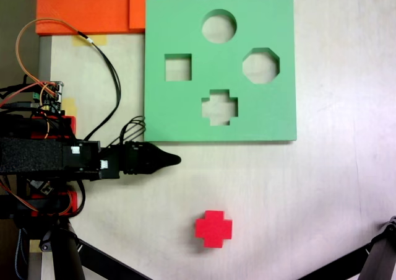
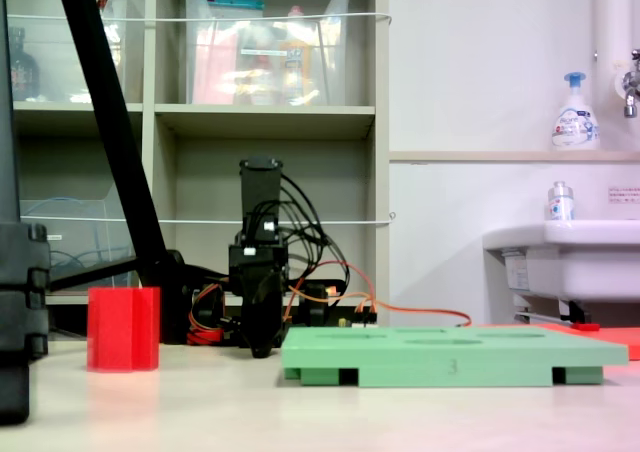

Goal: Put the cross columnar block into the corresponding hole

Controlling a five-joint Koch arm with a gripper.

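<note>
Beside the green board [image 1: 185, 116], the gripper [image 1: 175, 160] sits apart from the red block [image 1: 213, 228].

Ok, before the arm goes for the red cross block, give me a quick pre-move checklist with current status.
1. Cross block free on the table, nothing on or against it: ok.
2. Cross-shaped hole in the green board unobstructed: ok.
3. Gripper carrying nothing, apart from block and board: ok.
4. Gripper open enough to take the block: cannot tell, jaws overlap in both fixed views.
5. Block's arms aligned with the hole's: roughly ok, both look square to the board edges.
6. Board lying flat on the table: ok.
</note>
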